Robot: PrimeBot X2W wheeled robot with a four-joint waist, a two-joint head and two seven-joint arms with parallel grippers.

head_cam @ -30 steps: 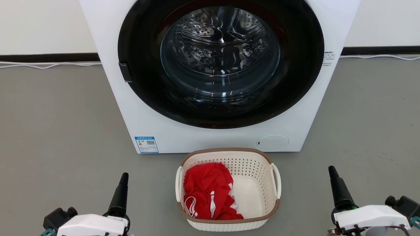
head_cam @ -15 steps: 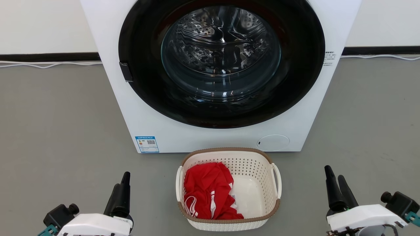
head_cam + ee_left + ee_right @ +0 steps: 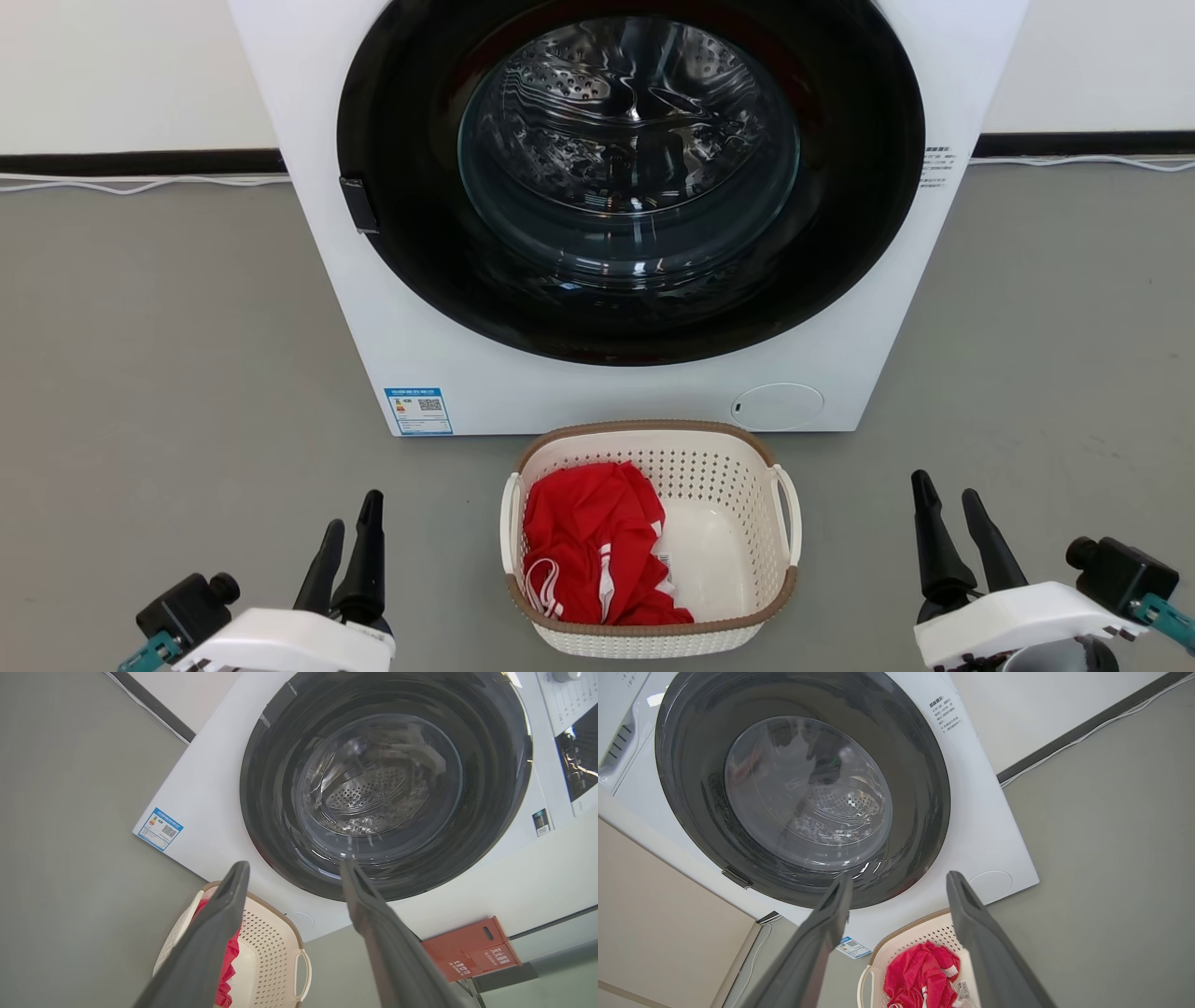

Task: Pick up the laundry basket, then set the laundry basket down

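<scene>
The laundry basket (image 3: 709,471) sits on the grey floor (image 3: 168,373), just in front of the washing machine (image 3: 560,392), at about 6 o'clock from its round dark door (image 3: 411,233). It has not shifted over the last second. A red garment (image 3: 588,541) lies bunched in the half of the basket nearer the robot's left.

What has changed is the pincers. A second ago each looked like a single dark spike, fingers lined up one behind the other. Half a second ago the turning wrists had begun to show the fingers as separate. Now the left gripper (image 3: 353,513), at 9 o'clock from the basket, has its fingers spread with floor showing between them. The right gripper (image 3: 946,487), at 3 o'clock, is spread just as wide. Both pincers hold nothing and stand well apart from the basket's white loop handles (image 3: 789,523), fingers pointing toward the machine.
</scene>
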